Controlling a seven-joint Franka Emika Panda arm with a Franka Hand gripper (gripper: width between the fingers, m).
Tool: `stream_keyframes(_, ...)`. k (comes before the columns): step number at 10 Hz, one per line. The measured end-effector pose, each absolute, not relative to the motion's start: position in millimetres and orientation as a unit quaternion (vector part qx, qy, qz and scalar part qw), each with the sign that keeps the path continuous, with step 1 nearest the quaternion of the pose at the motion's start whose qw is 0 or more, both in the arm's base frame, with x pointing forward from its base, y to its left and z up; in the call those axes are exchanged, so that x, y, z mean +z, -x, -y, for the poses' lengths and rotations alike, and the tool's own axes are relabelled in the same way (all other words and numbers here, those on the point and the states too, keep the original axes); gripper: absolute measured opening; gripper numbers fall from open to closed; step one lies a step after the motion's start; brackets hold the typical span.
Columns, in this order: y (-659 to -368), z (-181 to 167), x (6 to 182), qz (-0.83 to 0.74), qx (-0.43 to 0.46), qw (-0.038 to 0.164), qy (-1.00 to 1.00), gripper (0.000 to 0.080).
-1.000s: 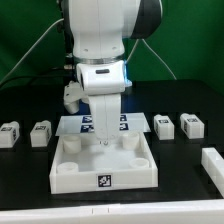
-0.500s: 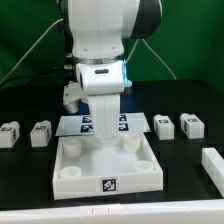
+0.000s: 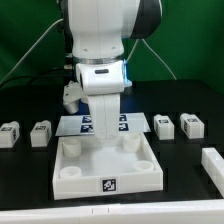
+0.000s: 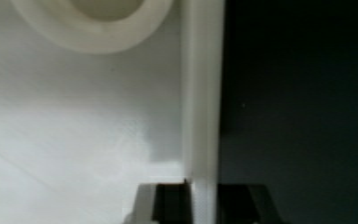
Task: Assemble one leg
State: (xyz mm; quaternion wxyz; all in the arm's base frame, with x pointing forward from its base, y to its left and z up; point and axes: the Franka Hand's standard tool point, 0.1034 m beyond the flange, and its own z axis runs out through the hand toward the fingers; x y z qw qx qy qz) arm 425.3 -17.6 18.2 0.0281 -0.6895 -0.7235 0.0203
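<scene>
Four small white legs with tags lie on the black table, two at the exterior view's left (image 3: 10,134) (image 3: 40,132) and two at its right (image 3: 163,124) (image 3: 191,124). My gripper (image 3: 103,140) touches none of them. It is down at the back wall of the large white square piece (image 3: 105,165) with round corner sockets. In the wrist view the gripper (image 4: 201,200) has its two dark fingers (image 4: 165,203) on either side of that piece's thin white wall (image 4: 199,100), shut on it. One round socket (image 4: 96,25) shows beside the wall.
The marker board (image 3: 128,124) lies flat behind the square piece, partly hidden by the arm. Another white part (image 3: 212,166) lies at the exterior view's right front edge. A green backdrop and cables stand behind the table.
The large white square piece has shifted slightly toward the exterior view's right and front with the gripper on its back wall. Nothing has moved in the last half second.
</scene>
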Motion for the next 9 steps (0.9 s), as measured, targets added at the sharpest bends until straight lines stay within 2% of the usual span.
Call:
stream_keyframes(2,-428.3,17.0,18.9,0.724,0.020,0.028,0.689,0.0059)
stream_keyframes(4,-452.5,7.1,19.3,0.725,0.012,0.024,0.688,0.0059)
stream_keyframes(7,-495.3,-33.5,19.8,0.708,0.005,0.029,0.705,0.0060)
stream_keyframes(9,-496.1,-56.8,18.6,0.704,0.017,0.040,0.709,0.0060)
